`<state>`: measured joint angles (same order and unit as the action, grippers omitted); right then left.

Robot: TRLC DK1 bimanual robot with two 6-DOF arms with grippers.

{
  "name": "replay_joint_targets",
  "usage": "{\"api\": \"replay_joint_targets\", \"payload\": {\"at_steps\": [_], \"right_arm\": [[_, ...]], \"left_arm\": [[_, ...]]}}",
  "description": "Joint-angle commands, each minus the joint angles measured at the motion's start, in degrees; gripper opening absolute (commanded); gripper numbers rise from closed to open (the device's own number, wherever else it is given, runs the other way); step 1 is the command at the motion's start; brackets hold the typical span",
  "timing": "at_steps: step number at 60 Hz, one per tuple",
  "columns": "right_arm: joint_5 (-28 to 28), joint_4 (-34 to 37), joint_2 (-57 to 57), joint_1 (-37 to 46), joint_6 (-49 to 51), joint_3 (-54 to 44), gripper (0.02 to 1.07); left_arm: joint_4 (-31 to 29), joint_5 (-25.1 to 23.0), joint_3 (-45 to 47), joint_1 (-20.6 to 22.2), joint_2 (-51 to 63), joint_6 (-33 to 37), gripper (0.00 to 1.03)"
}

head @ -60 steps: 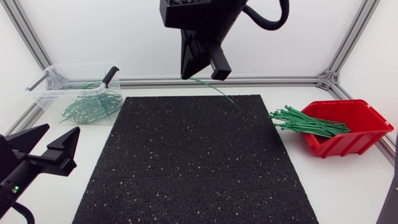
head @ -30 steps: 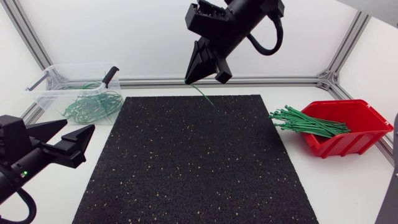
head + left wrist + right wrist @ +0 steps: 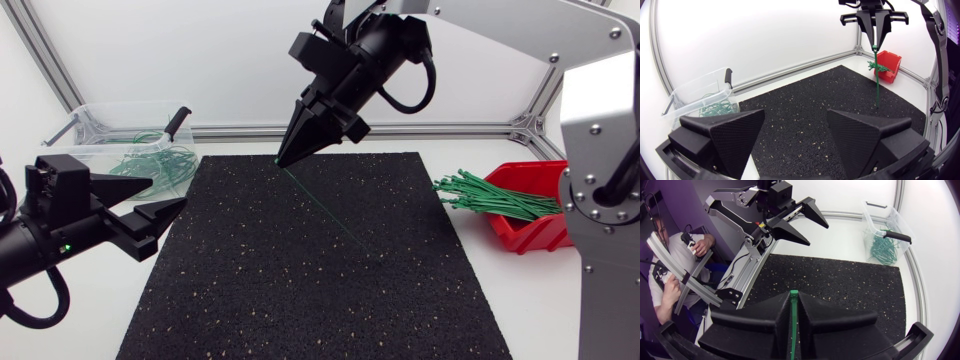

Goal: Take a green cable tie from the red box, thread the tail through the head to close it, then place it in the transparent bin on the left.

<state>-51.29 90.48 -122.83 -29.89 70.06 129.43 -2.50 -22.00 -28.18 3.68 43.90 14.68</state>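
Right claw [image 3: 285, 156]: closed on one green cable tie [image 3: 325, 208]. Both fingers press it from two sides at the tip.
Left claw [image 3: 168, 192]: fingers spread apart, nothing between them. It hovers over the left edge of the black mat [image 3: 320, 290].
Tie position: above the mat's far half, well apart from the red box [image 3: 575, 218] and the transparent bin [image 3: 70, 150]. It is straight and not yet looped.
Tie long axis: runs from the right claw's tip down toward the mat. It is close to upright in the left wrist view. You cannot tell whether the free end touches the mat.
Gripped end: head or tail cannot be told.
Key relation: the tie lies ahead of the left claw and off toward its right finger's side, with open mat between. The gripped upper end is the part nearer the left claw.
Nearer arm: the right arm has the tie; the left must close in to take the free end.
Judged step: handover for threading, loop not formed.
Remaining stock: loose ties [image 3: 495, 197] spill over the red box's rim.
Bin contents: closed ties [image 3: 150, 172].
Print and labels: none readable on the tie, box or bin.
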Motion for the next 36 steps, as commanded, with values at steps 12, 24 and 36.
{"api": "replay_joint_targets", "payload": {"at_steps": [12,24,36], "right_arm": [[-6.4,5.4,-5.5,-1.8,6.8,1.1,0.08],[-10.9,8.0,-6.6,-3.0,10.7,-0.5,0.08],[-14.5,11.1,-6.6,-3.2,15.6,-2.5,0.08]], "left_arm": [[0.9,-4.0,-2.0,1.1,4.6,6.3,0.86],[2.8,-18.0,-4.1,0.8,13.7,7.3,0.86],[5.5,-28.2,-4.7,0.4,16.7,8.4,0.86]]}}
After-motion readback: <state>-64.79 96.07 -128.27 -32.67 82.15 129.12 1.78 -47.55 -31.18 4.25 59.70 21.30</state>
